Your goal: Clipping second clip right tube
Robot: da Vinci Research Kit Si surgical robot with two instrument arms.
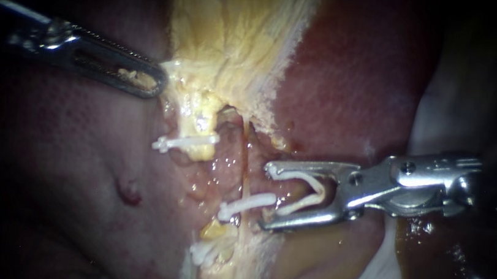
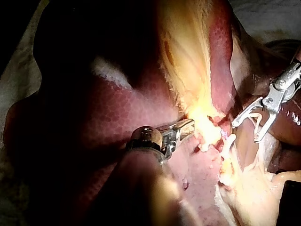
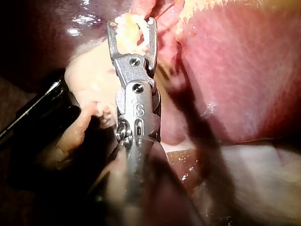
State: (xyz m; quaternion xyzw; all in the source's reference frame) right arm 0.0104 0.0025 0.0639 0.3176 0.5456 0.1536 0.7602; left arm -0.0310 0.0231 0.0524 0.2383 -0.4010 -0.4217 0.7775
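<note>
The right tube (image 1: pixel 246 158) ran as a thin tan strand from 12 toward 6 o'clock through the middle of the endoscope view, over wet, glistening tissue. A closed clip (image 1: pixel 246 205), white and tilted, crossed its lower stretch, and the clip's 3 o'clock end reached into the mouth of the right instrument's end effector (image 1: pixel 263 196). That end effector stood spread wide just at 3 o'clock of the tube, beside it and not around it. It was grasping an open clip (image 1: pixel 305 193), whose two white legs lay one along each jaw and met in a bend deep in the throat. The right wrist view showed the same spread jaws, a white leg along one of them. At 9 o'clock of the tube another white clip (image 1: pixel 185 144) sat shut across a pale yellow stump. A third clip (image 1: pixel 204 253) lay toward 7 o'clock among yellow shreds. The yellow tissue (image 1: pixel 234 39) fanned out toward 12 o'clock, with dark red liver (image 1: pixel 352 89) on either side of it. The left instrument's end effector (image 1: pixel 154 84) lay at 10 o'clock, clenched on the edge of that yellow tissue, a scrap of which showed through the slot in its jaw. In the left wrist view its jaws lay together, tips at the brightly lit tissue. A small red spot (image 1: pixel 130 195) marked the liver toward 8 o'clock.
</note>
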